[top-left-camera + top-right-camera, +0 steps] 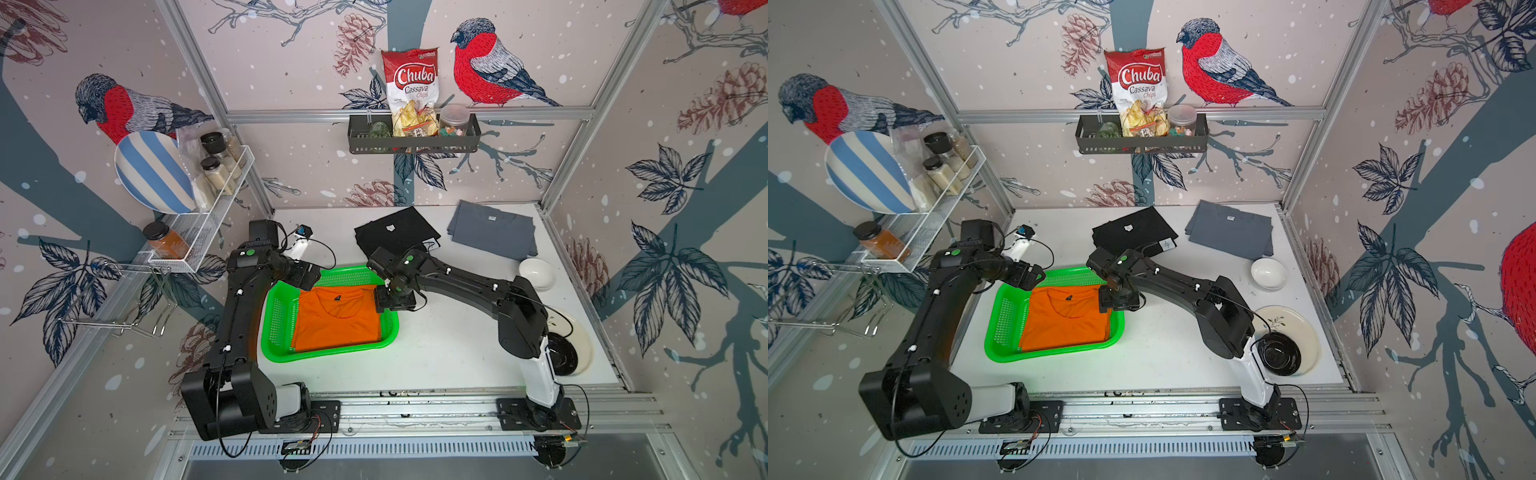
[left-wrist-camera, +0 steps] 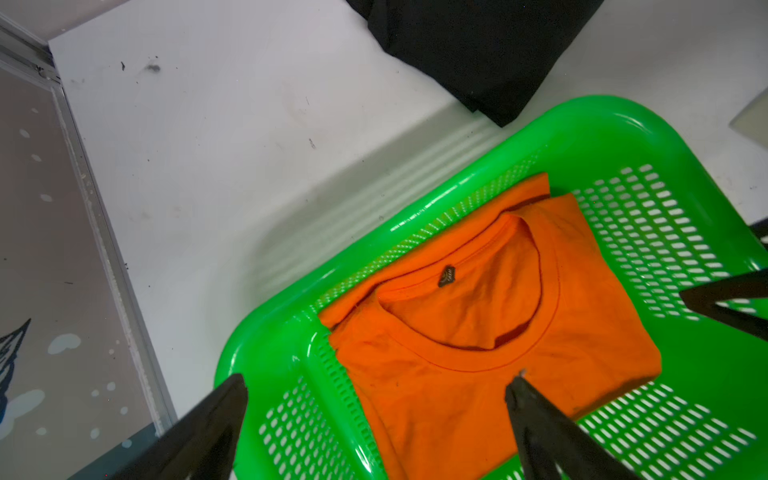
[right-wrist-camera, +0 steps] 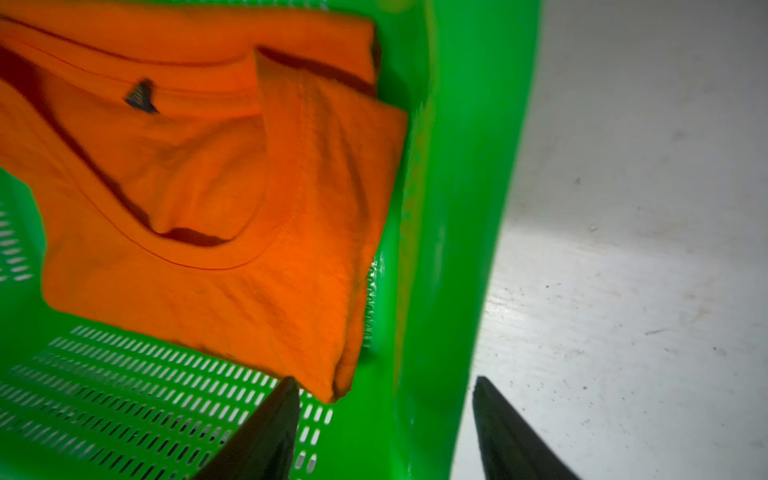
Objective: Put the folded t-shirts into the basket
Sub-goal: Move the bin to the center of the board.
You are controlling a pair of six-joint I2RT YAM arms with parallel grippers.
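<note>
The orange folded t-shirt (image 1: 336,320) (image 1: 1067,318) lies flat inside the green basket (image 1: 274,316) (image 1: 1005,320), collar toward the back. The black folded t-shirt (image 1: 395,232) (image 1: 1133,230) lies on the table behind the basket, and the grey one (image 1: 492,232) (image 1: 1229,232) is at the back right. My left gripper (image 2: 378,382) (image 1: 305,278) hangs open over the basket's far left corner, holding nothing. My right gripper (image 3: 384,381) (image 1: 395,301) is open astride the basket's right wall (image 3: 457,208), one finger inside by the orange shirt's corner (image 3: 332,382) and the other over the table.
A white bowl (image 1: 537,273) sits right of the right arm, with a cream plate (image 1: 582,345) carrying a black bowl (image 1: 1278,353) nearer the front. A white mesh rack (image 1: 208,224) hangs on the left wall and a black shelf (image 1: 413,141) on the back wall.
</note>
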